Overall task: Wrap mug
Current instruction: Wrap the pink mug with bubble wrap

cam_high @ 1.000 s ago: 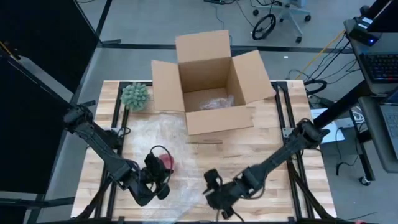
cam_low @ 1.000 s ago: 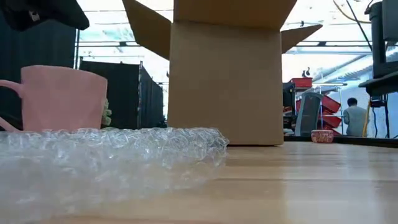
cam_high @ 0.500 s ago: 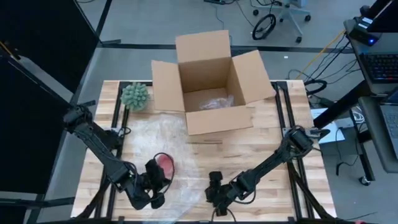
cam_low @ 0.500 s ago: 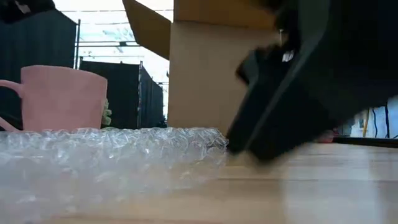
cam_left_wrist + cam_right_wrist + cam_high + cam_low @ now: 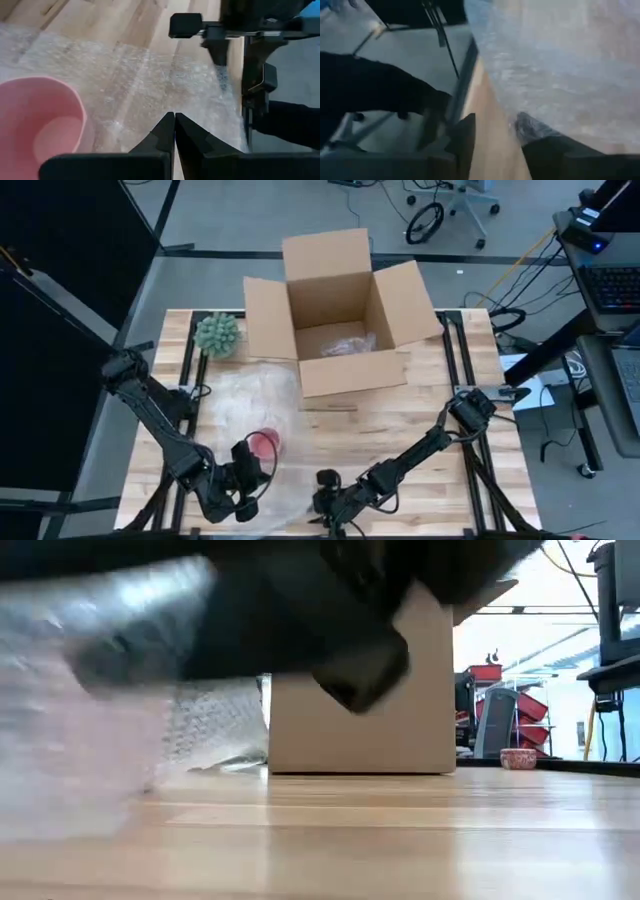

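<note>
At the near edge of the wooden counter (image 5: 420,415) both arms crowd low over the bubble wrap (image 5: 235,395). The right gripper (image 5: 325,502) sits at the sheet's near corner; its wrist view shows its jaws parted, one finger (image 5: 532,131) against the film, though I cannot tell whether it has a hold. The left gripper (image 5: 243,480) hovers just nearer than the pink mug (image 5: 264,444), jaws pressed together on nothing, their tips over the wrap and the mug's open mouth beside them. The mug rests on the sheet, between the two grippers and closer to the left one. From table height a dark blurred arm and lifted film reduce the mug to a pink blur; only the overhead and left wrist views show it clearly. Beyond stands the open cardboard box (image 5: 340,315), and at the far left corner a small green spiky plant (image 5: 217,334).
</note>
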### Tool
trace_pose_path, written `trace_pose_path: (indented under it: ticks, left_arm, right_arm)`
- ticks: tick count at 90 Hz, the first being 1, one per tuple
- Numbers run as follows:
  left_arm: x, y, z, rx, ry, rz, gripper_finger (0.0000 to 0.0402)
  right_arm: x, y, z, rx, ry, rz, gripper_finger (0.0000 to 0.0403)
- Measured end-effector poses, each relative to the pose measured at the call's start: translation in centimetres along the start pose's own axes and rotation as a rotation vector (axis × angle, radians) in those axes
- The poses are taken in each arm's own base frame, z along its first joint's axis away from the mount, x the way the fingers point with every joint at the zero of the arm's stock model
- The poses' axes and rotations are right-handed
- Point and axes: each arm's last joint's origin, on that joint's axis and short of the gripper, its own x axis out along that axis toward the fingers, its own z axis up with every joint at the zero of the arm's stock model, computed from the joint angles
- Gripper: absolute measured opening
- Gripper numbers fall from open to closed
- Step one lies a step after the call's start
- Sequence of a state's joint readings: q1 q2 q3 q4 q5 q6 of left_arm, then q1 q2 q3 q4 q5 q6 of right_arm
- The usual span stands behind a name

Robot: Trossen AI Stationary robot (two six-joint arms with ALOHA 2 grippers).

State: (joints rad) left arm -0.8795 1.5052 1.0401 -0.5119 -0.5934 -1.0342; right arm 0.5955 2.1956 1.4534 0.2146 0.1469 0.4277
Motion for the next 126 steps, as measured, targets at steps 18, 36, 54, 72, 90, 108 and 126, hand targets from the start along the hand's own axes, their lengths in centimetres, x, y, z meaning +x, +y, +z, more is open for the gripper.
trace_pose_path:
  ticks: [18,36,54,72,90,108,126]
  left_arm:
    - [-1.1,-1.3,1.7,0.030,-0.038,-0.048,0.0000]
    - [-3.3,-2.8,4.3,0.132,-0.082,-0.090,0.0000]
    - [-4.8,-2.9,5.5,0.177,-0.091,-0.028,0.0000]
    - [-4.9,-2.3,5.2,0.166,-0.078,0.039,0.0000]
    - [-4.9,-1.9,5.0,0.138,-0.080,0.077,0.0000]
    - [-4.8,-1.9,5.0,0.121,-0.082,0.079,0.0000]
    - [-3.4,-1.8,4.7,0.137,-0.064,0.123,0.0000]
  right_arm:
    - [-1.5,0.7,4.8,-0.125,-0.101,0.093,0.0009]
    - [-4.0,-0.5,10.1,-0.247,-0.199,0.041,0.0003]
    - [-6.1,-4.3,13.3,-0.233,-0.222,-0.160,0.0003]
    - [-6.4,-9.7,14.4,-0.071,-0.208,-0.279,0.0003]
    - [-6.9,-14.2,14.6,0.044,-0.154,-0.379,0.0004]
    - [-7.6,-17.4,13.7,0.129,-0.028,-0.511,0.0004]
    - [-8.2,-19.4,13.2,0.206,0.037,-0.568,0.0011]
